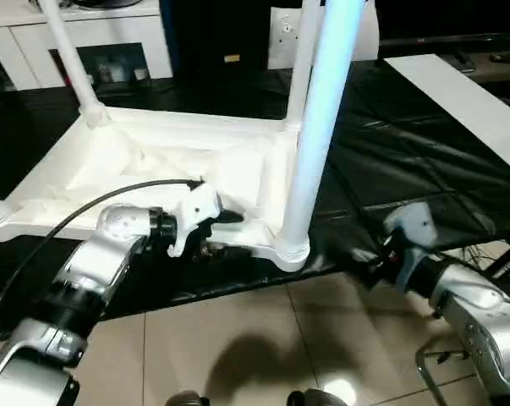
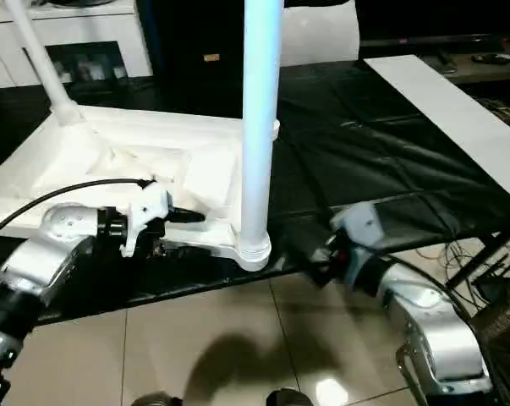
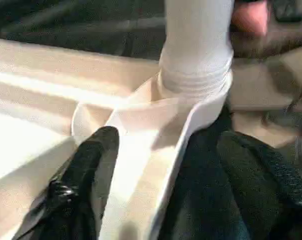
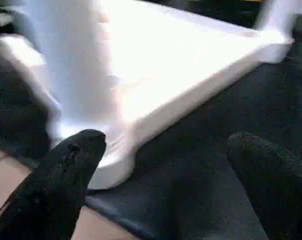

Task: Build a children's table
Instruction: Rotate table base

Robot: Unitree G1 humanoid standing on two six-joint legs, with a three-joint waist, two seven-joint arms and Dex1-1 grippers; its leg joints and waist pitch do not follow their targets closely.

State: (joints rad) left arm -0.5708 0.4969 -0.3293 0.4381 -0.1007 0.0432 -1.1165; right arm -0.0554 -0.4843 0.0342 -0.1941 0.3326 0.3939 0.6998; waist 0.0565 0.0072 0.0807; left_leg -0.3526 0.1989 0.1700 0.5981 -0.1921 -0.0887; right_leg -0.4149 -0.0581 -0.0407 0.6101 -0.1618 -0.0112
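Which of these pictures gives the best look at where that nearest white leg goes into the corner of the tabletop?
The left wrist view: the near leg sits upright in its round corner socket, close up, ribbed collar plain. The head views show the whole leg and tabletop from farther off. The right wrist view shows the same corner, blurred.

White tabletop (image 1: 238, 169), white legs (image 1: 318, 127) (black work table (image 1: 390, 169))

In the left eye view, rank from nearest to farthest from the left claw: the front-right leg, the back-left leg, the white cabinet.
1. Front-right leg: upright in the near corner socket, just right of the left claw.
2. Back-left leg: at the tabletop's far left corner.
3. White cabinet: behind the table, far left.
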